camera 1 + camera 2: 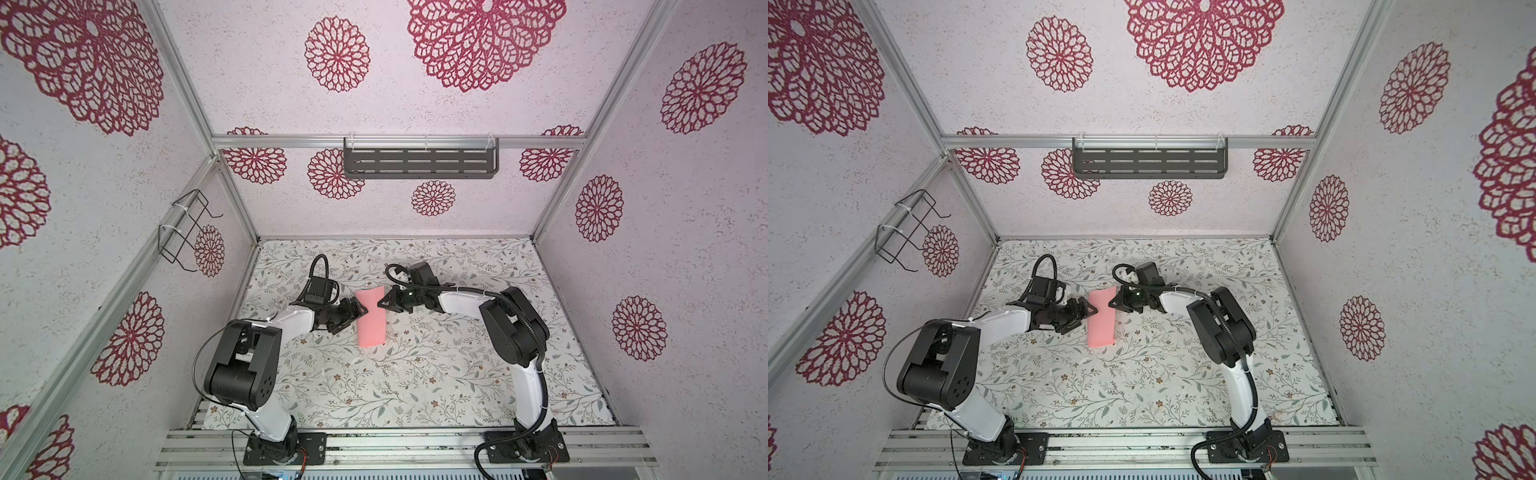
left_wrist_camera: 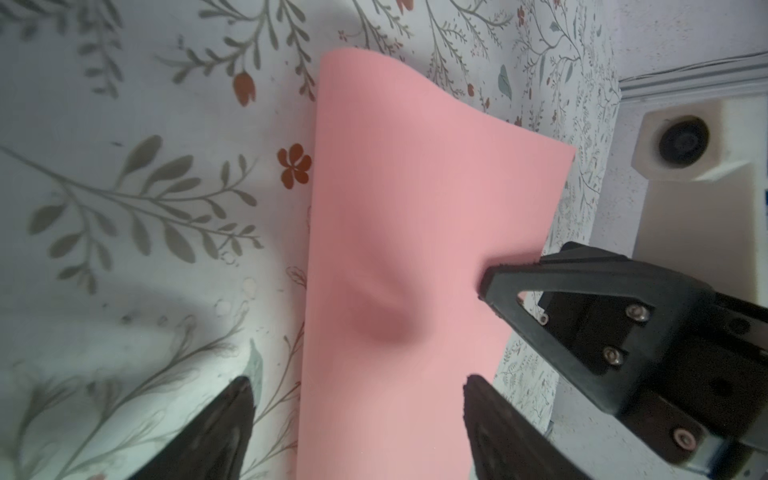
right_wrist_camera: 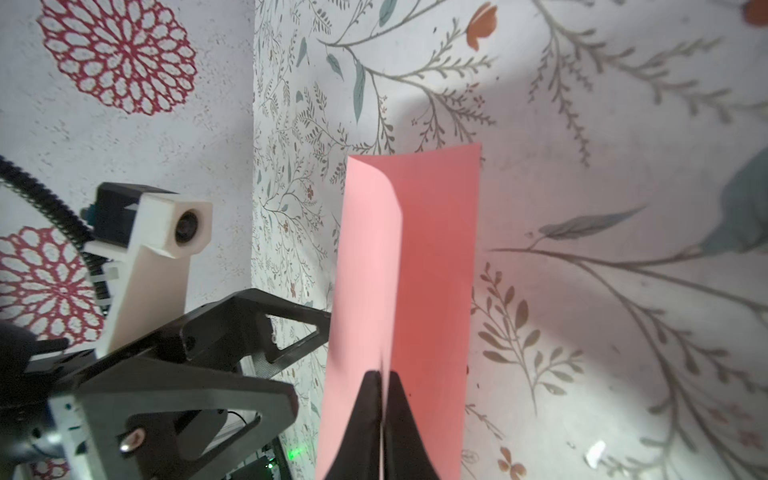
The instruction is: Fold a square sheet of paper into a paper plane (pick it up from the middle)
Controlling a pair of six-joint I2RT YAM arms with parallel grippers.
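Note:
The square sheet of paper (image 1: 370,320) (image 1: 1101,320) is salmon pink and lies mid-table, folded over into a tall rectangle. Its upper flap (image 3: 365,266) stands up from the lower layer (image 3: 436,266). My right gripper (image 1: 381,303) (image 1: 1112,304) (image 3: 381,374) is shut on the flap's free edge, also seen in the left wrist view (image 2: 490,278). The sheet (image 2: 407,199) buckles near that pinch. My left gripper (image 1: 353,318) (image 1: 1086,316) (image 2: 358,379) is open at the paper's left side, its fingers straddling the sheet without gripping. No paper plane shape shows.
A floral table cover (image 1: 415,374) lies under everything. A dark slotted shelf (image 1: 419,160) hangs on the back wall and a wire rack (image 1: 185,232) on the left wall. Aluminium rails (image 1: 395,449) run along the front edge. Small white scraps (image 1: 357,359) lie near the paper.

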